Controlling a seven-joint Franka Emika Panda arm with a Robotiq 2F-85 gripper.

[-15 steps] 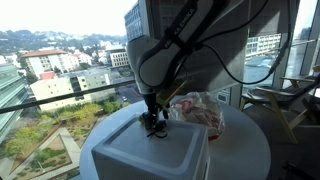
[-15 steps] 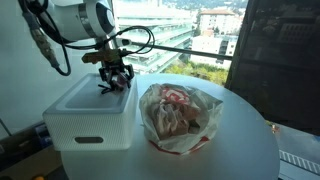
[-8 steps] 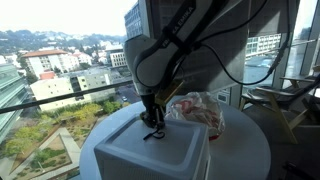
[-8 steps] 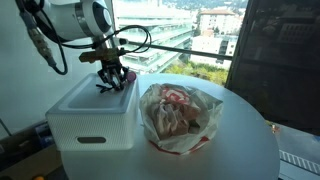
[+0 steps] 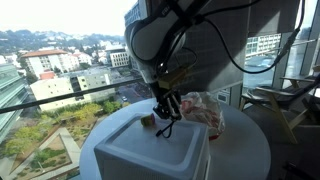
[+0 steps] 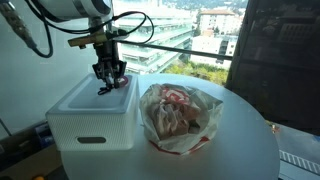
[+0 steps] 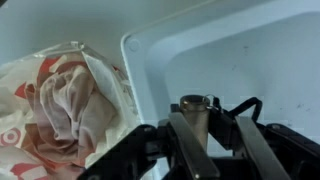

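Your pincer (image 7: pixel 206 120) is closed snugly on a small cylinder (image 7: pixel 194 106). It looks light, rigid, possibly slick, so grasp its sides.

A small tan-brown cylinder (image 7: pixel 196 112) with a darker rimmed top stands upright. In the wrist view it shows between the fingers of the pincer (image 7: pixel 210 122), over the white tub (image 7: pixel 250 50) near its corner. It is clamped.

End effector (image 5: pixel 167 112) above white box (image 5: pixel 150 150), plastic bag (image 5: pixel 200 110) alongside, round table (image 5: pixel 245 150), city buildings (image 5: pixel 60 70) beyond
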